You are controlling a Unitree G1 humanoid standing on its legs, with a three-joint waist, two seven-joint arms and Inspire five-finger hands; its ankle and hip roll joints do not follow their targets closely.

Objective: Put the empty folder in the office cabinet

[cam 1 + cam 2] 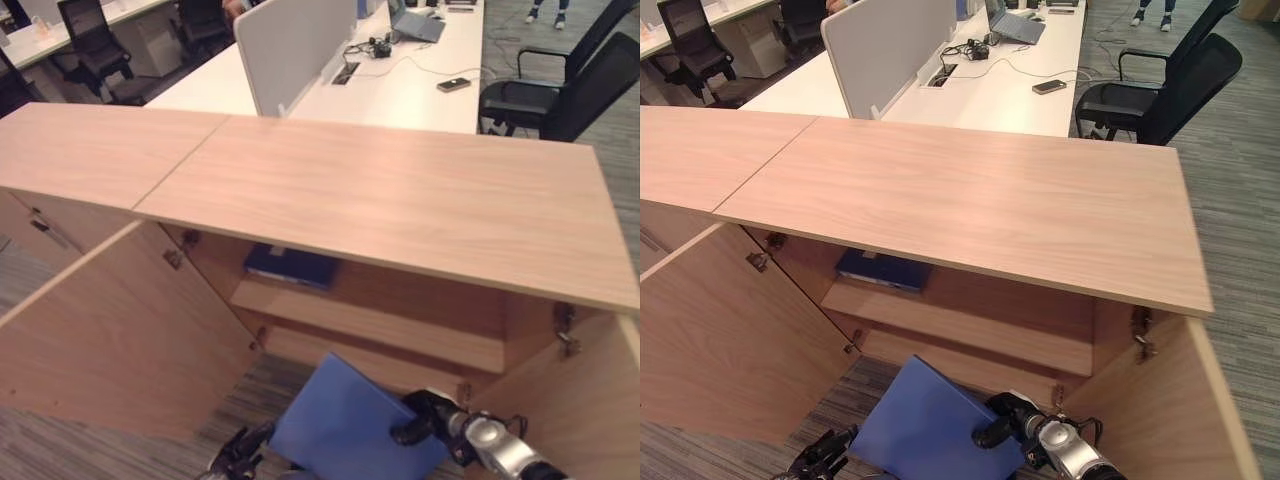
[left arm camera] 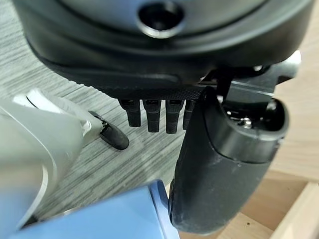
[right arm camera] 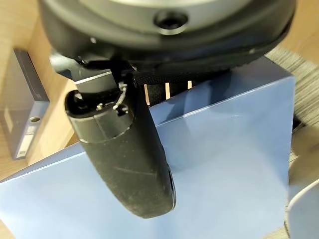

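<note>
The right hand (image 1: 1005,420) grips the blue folder (image 1: 925,425) at its right edge, the thumb lying flat across the cover and the fingers tucked behind it, so the folder is pinched between them. The left hand (image 1: 240,455) sits at the folder's lower left corner; from its own wrist camera the fingers (image 2: 152,114) hang short and open above the carpet, the thumb near the folder's corner, but it does not grasp the folder. The folder is held low in front of the open cabinet (image 1: 380,200), tilted, outside the shelves, between the two open doors. It is a plain matte blue, flat and closed. The right wrist camera shows a darker binder (image 3: 25,104) lying on the shelf (image 1: 970,325), which the head cameras show at the shelf's back left. Behind the cabinet stand a white desk (image 1: 400,90) and a black chair (image 1: 560,90).
</note>
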